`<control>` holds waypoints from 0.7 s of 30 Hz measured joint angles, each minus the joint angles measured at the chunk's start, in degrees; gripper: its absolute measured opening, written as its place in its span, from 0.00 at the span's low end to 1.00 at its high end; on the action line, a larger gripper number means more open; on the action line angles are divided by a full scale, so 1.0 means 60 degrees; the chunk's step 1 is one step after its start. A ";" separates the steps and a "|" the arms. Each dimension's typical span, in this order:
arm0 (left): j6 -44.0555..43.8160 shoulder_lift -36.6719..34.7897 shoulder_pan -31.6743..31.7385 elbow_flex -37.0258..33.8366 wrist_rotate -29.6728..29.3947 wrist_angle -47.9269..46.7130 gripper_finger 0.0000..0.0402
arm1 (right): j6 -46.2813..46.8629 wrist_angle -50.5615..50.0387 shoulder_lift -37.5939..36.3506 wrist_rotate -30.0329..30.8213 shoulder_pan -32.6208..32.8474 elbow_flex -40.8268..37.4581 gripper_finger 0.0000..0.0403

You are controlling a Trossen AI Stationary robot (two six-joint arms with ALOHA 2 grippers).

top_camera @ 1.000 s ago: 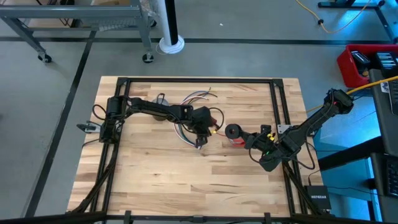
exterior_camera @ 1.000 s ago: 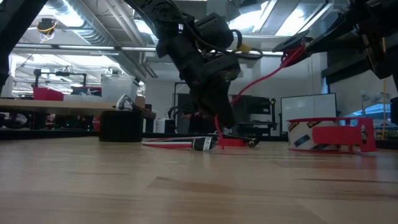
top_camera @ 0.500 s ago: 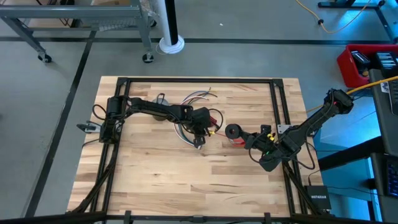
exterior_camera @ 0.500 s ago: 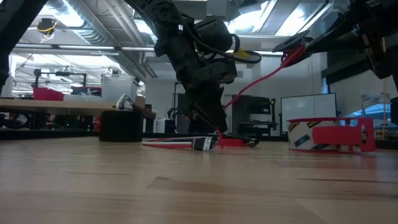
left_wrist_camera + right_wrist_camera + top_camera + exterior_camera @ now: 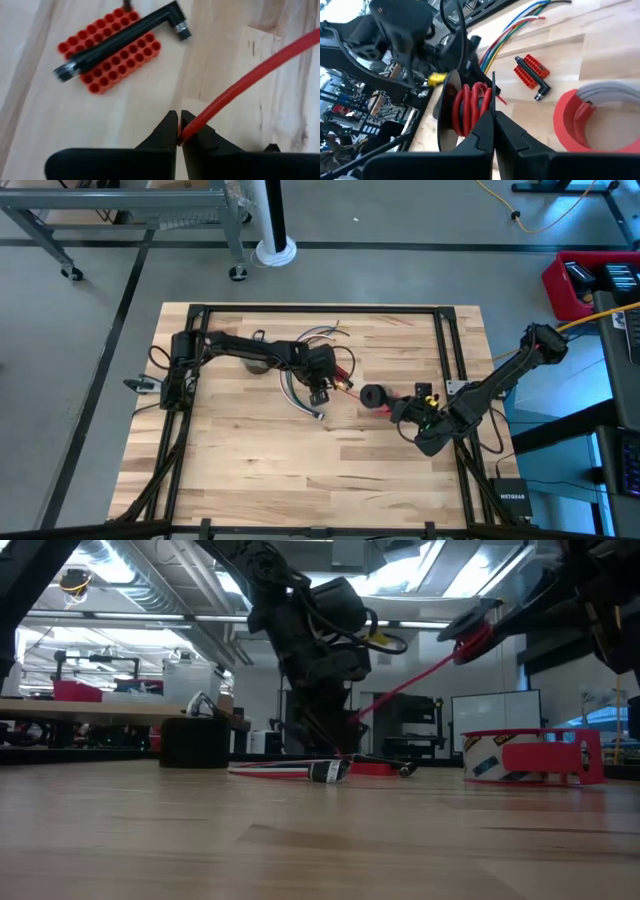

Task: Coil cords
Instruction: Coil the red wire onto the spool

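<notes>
The left tool (image 5: 179, 131) is clamped on the red cord (image 5: 240, 85), low over the tabletop (image 5: 240, 470) near its middle. The right tool (image 5: 492, 112) is shut on a black spool (image 5: 451, 117) wound with that same cord, held up off the tabletop beside the tape roll (image 5: 600, 117). The cord runs taut between the two in the low view.

The pinch is thin: only the fingertips (image 5: 167, 127) hold the cord, so any pull from the spool side could slide it out and let the run go slack. If the spool turns while the left tool holds firm, tension could instead tug turns off the spool or tilt it in its grip. The loose wire bundle (image 5: 290, 384) lies just beside the left tool, and the red block (image 5: 107, 52) with its black key sits near; a low sweep could snag or drag either.
</notes>
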 joint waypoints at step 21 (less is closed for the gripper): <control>-0.2258 -0.0003 0.1515 0.1566 0.3315 -0.2494 0.00 | -0.2352 0.2981 0.1606 -0.3042 -0.1470 0.0011 0.01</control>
